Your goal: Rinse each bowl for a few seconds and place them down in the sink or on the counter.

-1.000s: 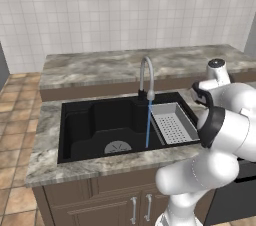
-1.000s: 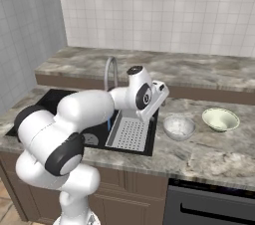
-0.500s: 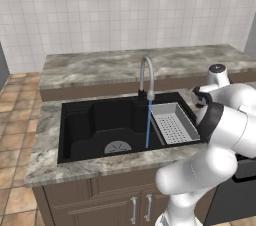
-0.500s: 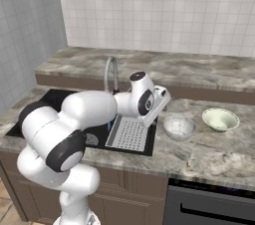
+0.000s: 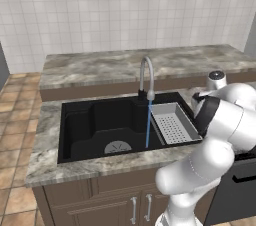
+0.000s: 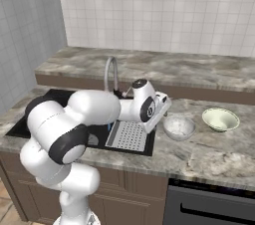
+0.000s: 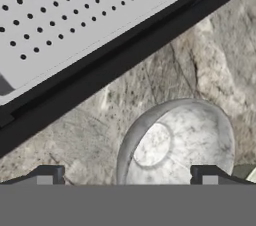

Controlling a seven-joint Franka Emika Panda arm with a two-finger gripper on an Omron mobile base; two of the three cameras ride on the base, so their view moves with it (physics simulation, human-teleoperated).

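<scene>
The plain whitish-grey bowl [image 6: 178,127] sits upright on the counter [image 6: 214,155] just right of the sink. The pale cream bowl [image 6: 220,119] with a light green inside stands further right. My gripper [image 6: 163,104] hangs open over the counter between the sink's right edge and the grey bowl. In the hand view the grey bowl [image 7: 175,142] lies below my gripper [image 7: 127,177], between the wide-apart fingertips [image 7: 50,175], and nothing is held. The black sink [image 5: 95,117] has a blue water stream [image 5: 148,125] running from the steel faucet [image 5: 145,72].
A grey perforated tray [image 5: 172,122] fills the sink's right end, and its corner [image 7: 75,15] shows beside the black sink rim. A raised counter ledge [image 5: 125,65] and tiled wall stand behind. A dark oven front [image 6: 214,204] lies under the counter at right.
The hand has come down a little toward the counter beside the grey bowl. The jaws stay wide apart, the water keeps running, and both bowls are where they were.
</scene>
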